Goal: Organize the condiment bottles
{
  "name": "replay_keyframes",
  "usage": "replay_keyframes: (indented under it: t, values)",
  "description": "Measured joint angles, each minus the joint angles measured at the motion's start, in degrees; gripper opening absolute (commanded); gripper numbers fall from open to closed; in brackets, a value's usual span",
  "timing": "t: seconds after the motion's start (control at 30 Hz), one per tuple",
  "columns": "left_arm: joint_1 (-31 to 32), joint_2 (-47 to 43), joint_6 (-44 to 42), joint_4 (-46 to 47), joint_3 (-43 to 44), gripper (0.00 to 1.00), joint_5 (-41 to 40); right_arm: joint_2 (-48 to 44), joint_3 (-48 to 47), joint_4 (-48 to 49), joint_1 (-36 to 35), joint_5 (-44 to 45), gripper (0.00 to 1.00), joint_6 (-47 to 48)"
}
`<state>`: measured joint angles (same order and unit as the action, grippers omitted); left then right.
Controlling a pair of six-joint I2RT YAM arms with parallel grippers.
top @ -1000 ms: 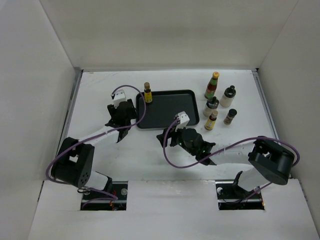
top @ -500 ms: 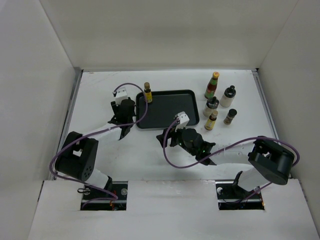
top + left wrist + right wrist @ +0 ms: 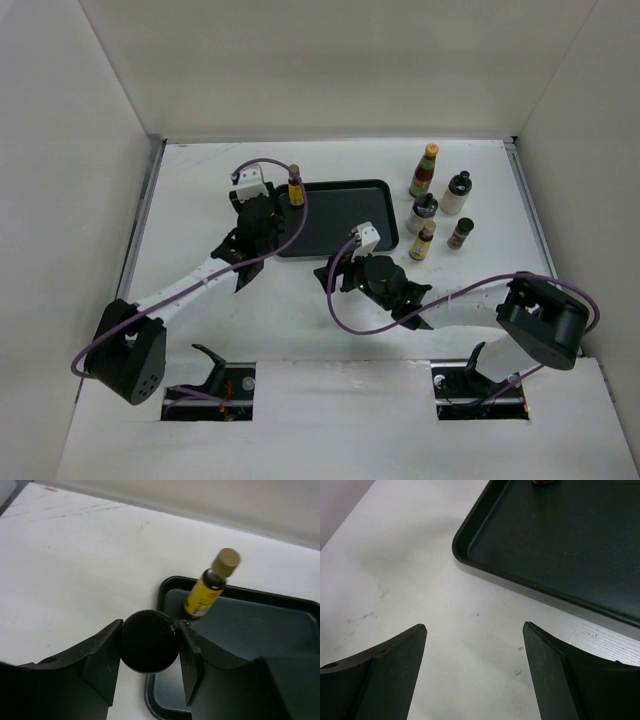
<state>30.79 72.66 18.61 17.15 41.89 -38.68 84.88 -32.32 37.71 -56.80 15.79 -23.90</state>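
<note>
— What does the left gripper [image 3: 150, 630] have?
— Its matte black fingers [image 3: 102, 657] are clamped on a jar [image 3: 149, 645]. Only the round, glossy black lid shows, right by the tray's [image 3: 270, 630] left rim.
— And the tray?
— Smooth, dark, with rounded corners and a raised rim. A yellow-labelled bottle [image 3: 206, 589] with a tan cap stands upright at its far left corner, near the jar but apart.
— The right gripper [image 3: 475, 645]?
— Spread wide over the scuffed white table [image 3: 395, 555], nothing between. Five more bottles [image 3: 422, 212] stand grouped right of the tray.

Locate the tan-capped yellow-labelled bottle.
Top view, left of centre: the bottle stands upright in the far left corner of the tray, just beyond the left gripper and the dark-capped jar it holds.
</note>
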Motion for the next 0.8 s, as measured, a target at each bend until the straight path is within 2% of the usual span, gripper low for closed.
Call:
replay_keyframes:
  t: [0.23,0.5,0.63,0.7,0.73,0.8]
  values:
    - [3.2,7.5,2.0,0.3,2.6,0.27,2.9,-1.8,0.8,0.0,2.9,1.2,0.77,-1.2]
    - [4.4,16.2,3.1,0.8,2.6,0.29,4.5,-3.5,2.4,-0.1,6.2,2.8,0.79,-3.3]
    - [5.2,18.1,3.3,2.5,2.5,0.34,4.4,-4.0,2.7,0.1,6.3,2.9,0.84,-3.5]
    - [5.3,18.1,3.3,3.2,2.1,0.4,4.1,-4.3,3.2,0.0,6.6,2.9,0.85,-3.7]
    - [5.4,18.1,3.3,3.7,1.8,0.43,3.8,-4.6,3.4,0.0,6.9,2.9,0.83,-3.8]
    - [5.4,18.1,3.3,4.7,1.2,0.53,3.3,-5.2,3.6,0.0,7.1,3.0,0.71,-3.8]
